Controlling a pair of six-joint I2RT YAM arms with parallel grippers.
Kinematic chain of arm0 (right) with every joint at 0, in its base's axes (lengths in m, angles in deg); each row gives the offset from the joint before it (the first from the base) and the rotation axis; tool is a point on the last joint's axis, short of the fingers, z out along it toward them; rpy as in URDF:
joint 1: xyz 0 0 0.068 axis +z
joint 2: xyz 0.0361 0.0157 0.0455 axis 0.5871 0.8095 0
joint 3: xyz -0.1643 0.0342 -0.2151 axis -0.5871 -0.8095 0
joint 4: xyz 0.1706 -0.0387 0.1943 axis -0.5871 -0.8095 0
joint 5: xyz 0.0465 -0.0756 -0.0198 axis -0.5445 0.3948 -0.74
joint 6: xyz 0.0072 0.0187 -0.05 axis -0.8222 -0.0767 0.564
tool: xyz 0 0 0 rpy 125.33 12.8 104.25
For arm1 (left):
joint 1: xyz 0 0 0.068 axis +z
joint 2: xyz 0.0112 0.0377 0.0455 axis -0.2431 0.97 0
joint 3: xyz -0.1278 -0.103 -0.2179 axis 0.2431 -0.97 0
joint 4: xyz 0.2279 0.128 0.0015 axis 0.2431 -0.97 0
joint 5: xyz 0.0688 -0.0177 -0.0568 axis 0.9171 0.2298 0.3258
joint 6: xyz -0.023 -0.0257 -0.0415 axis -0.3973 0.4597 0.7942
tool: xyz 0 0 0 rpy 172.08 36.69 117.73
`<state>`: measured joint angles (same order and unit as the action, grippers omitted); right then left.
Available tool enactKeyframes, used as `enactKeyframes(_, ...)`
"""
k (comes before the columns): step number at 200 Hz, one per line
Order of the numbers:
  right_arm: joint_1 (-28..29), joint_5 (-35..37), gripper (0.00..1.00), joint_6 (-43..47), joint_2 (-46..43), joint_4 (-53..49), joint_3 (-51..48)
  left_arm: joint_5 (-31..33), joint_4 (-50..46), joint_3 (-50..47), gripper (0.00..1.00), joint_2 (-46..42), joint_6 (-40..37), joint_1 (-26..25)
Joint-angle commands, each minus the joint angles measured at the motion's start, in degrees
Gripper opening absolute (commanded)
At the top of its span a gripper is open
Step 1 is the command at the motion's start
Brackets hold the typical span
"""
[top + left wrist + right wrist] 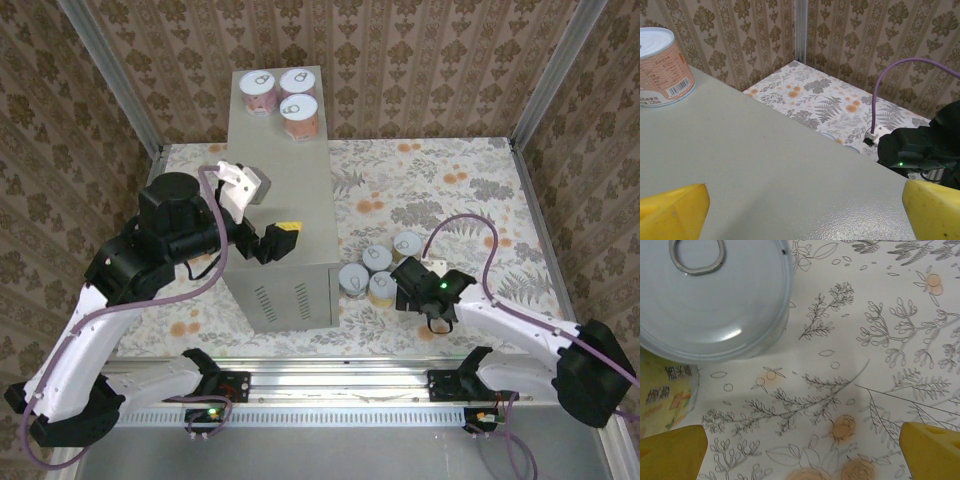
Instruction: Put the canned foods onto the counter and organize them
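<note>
From above, the grey-beige counter (pixel 285 190) carries three pink-labelled cans (pixel 298 84) bunched upright at its far end. I judge the tidy cluster is meant to leave the near half free for the rest. At least four more cans (pixel 377 259) stand on the floral floor (pixel 450 180) just beside the counter's right flank. The left gripper (pixel 283 238) hangs over the counter's near part, while the right gripper (pixel 408 285) sits low by the floor cans.

The left wrist view shows that gripper's jaws spread wide over bare counter top, nothing between them. One pink can (pixel 662 67) stands upright at the far left (white lid, barcode on its label).

The right wrist view has the right gripper released too, gripping nothing, over the floral pattern. A white-lidded can (pixel 710 295) with a pull ring lies ahead and to the left, a yellow-labelled can (pixel 662 400) close beside it. Neither sits between the jaws, so a sideways shift seems needed first.
</note>
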<state>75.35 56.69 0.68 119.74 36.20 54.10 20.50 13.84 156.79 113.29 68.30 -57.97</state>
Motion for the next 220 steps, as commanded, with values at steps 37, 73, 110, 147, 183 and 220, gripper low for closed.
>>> enactKeyframes(37,-4.53,0.92,0.99,4.44,5.05,9.16,2.27,1.74,-0.83,-0.41,1.0,-0.52,-0.99,-0.39)
enactKeyframes(73,-7.23,-0.94,0.98,7.09,7.22,13.44,3.31,2.16,-0.76,-0.19,1.0,0.42,-1.3,-0.34)
enactKeyframes(110,-9.24,-3.15,0.96,9.42,10.04,17.6,4.15,2.24,-0.66,0.27,1.0,1.63,-1.48,-0.34)
enactKeyframes(147,-11.21,-4.87,0.95,12.0,12.7,20.5,5.12,2.51,-1.09,0.94,1.0,2.29,-1.69,-0.38)
enactKeyframes(183,-13.24,-7.77,0.95,14.29,15.01,23.23,6.21,2.69,-1.08,1.01,1.0,2.54,-1.69,-0.33)
enactKeyframes(220,-13.73,-7.56,0.85,15.77,15.34,22.46,7.71,2.89,-1.01,1.4,1.0,2.73,-1.75,-0.39)
